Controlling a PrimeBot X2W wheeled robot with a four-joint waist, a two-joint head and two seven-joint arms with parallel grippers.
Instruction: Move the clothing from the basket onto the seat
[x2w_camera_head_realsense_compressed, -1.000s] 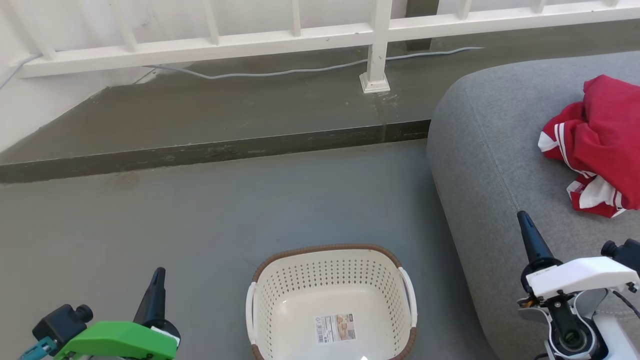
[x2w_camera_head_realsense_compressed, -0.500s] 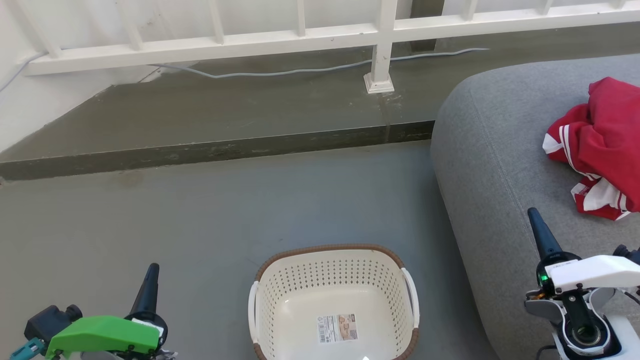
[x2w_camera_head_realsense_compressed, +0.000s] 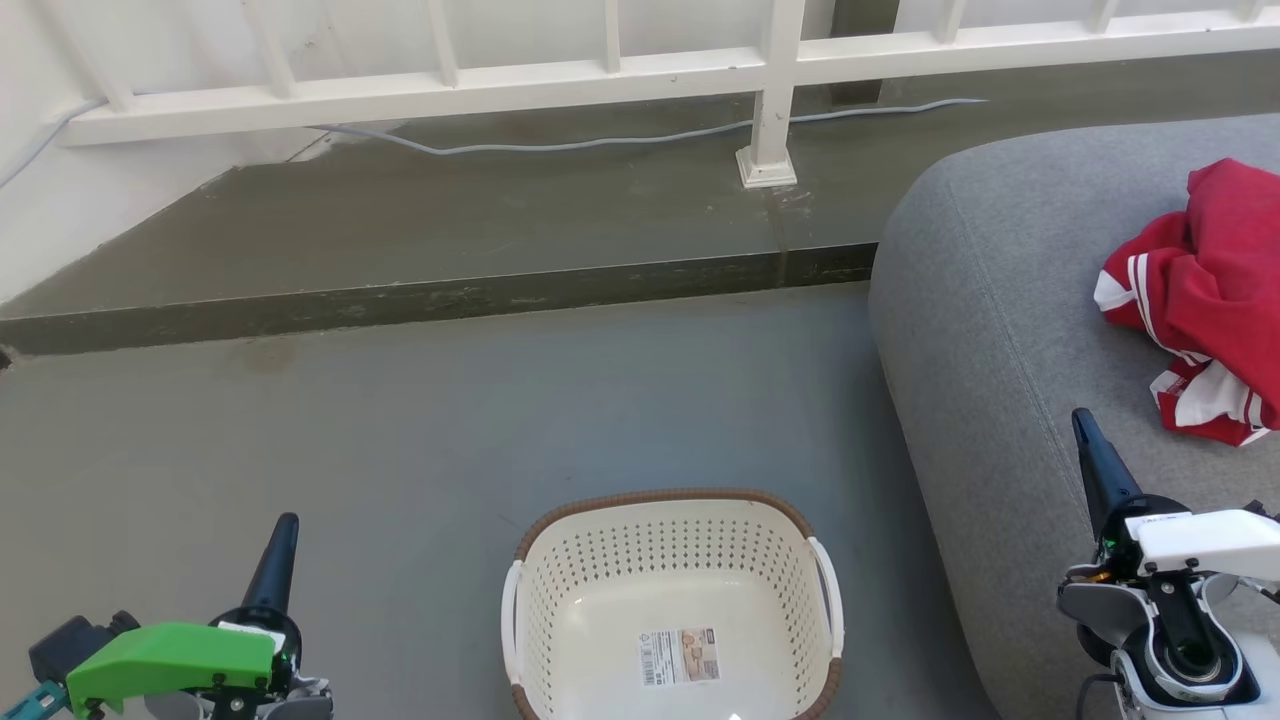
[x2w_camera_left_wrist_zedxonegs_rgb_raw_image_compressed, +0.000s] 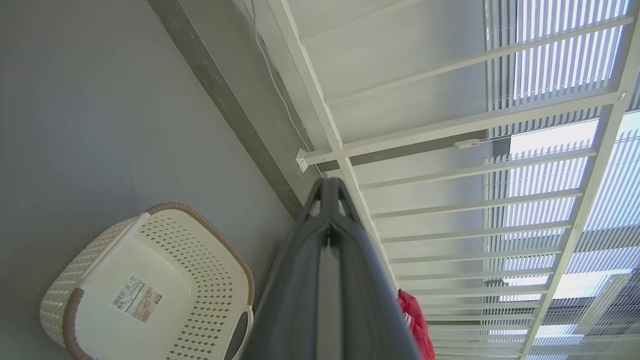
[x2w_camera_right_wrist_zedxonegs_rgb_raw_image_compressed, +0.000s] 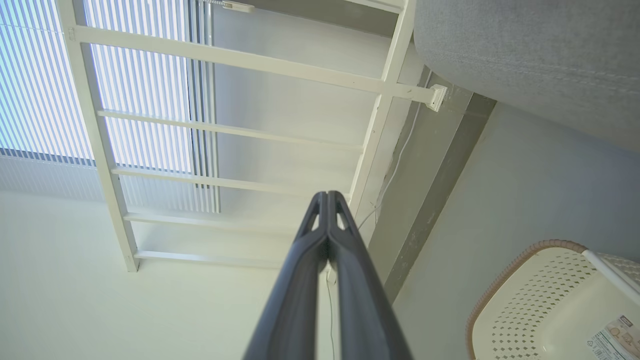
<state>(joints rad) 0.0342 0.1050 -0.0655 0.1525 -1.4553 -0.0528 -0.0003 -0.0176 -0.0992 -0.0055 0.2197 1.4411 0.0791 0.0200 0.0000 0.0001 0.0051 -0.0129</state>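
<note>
Two closed, empty claws: left gripper (x2w_camera_head_realsense_compressed: 278, 550) lower left, then the bare basket (x2w_camera_head_realsense_compressed: 660, 497) bottom centre, right gripper (x2w_camera_head_realsense_compressed: 1095, 455) lower right. Far right, the clothing (x2w_camera_head_realsense_compressed: 1215, 270) lies bunched on the seat (x2w_camera_head_realsense_compressed: 990, 330); a careless right-arm sweep might drag it off.

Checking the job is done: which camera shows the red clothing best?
Head view: the clothing lies bunched on the seat, partly cut by the frame edge. The left wrist view catches a red sliver. The right wrist view has the seat's edge and the basket.

Perforated glossy plastic basket (x2w_camera_head_realsense_compressed: 672, 560), matt woven-cloth seat (x2w_camera_head_realsense_compressed: 1000, 330), soft red clothing (x2w_camera_head_realsense_compressed: 1215, 290)
</note>
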